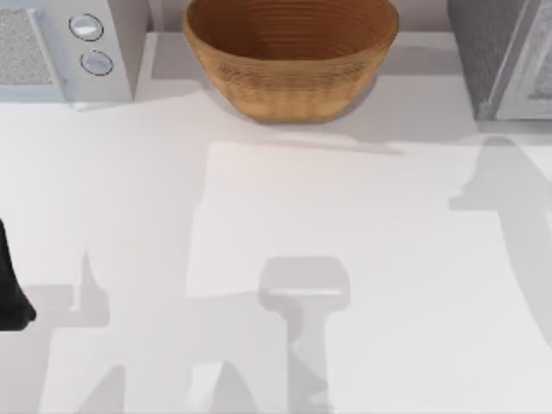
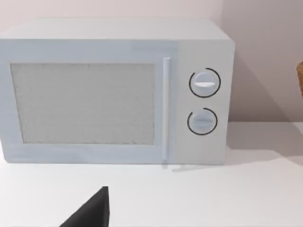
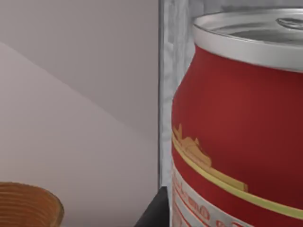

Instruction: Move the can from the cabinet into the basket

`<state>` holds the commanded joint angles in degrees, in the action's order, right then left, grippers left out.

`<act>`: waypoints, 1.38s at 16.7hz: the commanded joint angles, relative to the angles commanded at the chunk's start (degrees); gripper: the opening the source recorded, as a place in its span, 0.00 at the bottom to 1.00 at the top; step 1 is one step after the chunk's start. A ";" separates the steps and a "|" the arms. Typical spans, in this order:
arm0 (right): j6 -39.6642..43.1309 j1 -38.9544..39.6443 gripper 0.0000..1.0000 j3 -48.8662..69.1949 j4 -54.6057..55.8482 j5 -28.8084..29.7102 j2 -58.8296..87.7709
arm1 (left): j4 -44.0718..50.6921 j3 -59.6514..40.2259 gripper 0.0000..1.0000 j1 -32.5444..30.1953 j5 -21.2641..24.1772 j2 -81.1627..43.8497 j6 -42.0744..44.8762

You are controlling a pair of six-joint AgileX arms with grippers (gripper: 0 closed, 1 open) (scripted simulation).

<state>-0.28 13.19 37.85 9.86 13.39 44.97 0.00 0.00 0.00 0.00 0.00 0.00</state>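
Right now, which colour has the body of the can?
The can is red with a gold stripe and a silver top, best seen in the right wrist view.

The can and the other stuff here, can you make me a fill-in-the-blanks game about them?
1. The can has a body coloured ____.
2. The top of the can is shiny ____.
3. The basket stands between the white appliance and the ____.
4. The white appliance has ____ round knobs.

Missing words: red; silver; cabinet; two
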 joint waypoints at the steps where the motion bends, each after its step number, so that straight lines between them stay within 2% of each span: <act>1: -0.03 1.66 0.00 5.07 1.21 1.79 6.52 | 0.00 0.00 1.00 0.00 0.00 0.00 0.00; 8: -0.35 13.13 0.00 40.36 9.58 14.13 52.50 | 0.00 0.00 1.00 0.00 0.00 0.00 0.00; 13: -0.61 19.55 0.00 59.62 14.38 20.79 77.63 | 0.00 0.00 1.00 0.00 0.00 0.00 0.00; 17: -0.76 22.36 0.00 67.86 16.54 23.60 87.63 | 0.00 0.00 1.00 0.00 0.00 0.00 0.00; 23: -0.91 22.49 0.00 68.48 16.72 23.80 89.22 | 0.00 0.00 1.00 0.00 0.00 0.00 0.00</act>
<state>-1.19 35.69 106.33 26.57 37.19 134.19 0.00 0.00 0.00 0.00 0.00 0.00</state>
